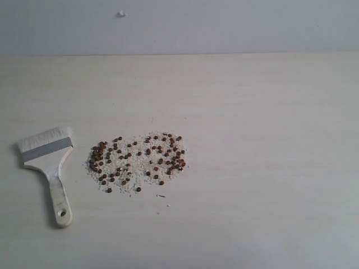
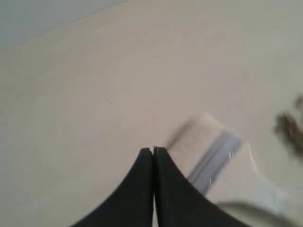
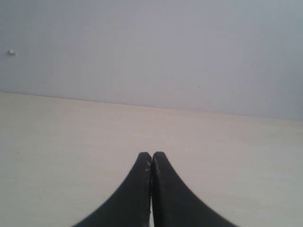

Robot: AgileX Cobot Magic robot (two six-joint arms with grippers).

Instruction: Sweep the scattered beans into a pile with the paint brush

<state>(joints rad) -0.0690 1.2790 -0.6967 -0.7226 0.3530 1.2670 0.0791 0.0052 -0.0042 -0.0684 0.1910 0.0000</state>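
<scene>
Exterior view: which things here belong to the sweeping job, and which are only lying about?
For the job:
- paint brush
- beans, scattered

Only lying about:
- white grains mixed among the beans
- small white spot on the wall

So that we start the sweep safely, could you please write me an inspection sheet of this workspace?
Surface: pale wooden table, matt.
Job's things: paint brush lies flat at the left, unheld; beans scattered in a loose patch to its right, no pile yet.
Clutter: white grains mixed among the beans; a few stray specks beside the patch.
Grippers: left gripper shut, empty, near the brush's bristles; right gripper shut, empty, over bare table.
Cables: nothing seen.
Surroundings: plain grey wall with one small white mark.
</scene>
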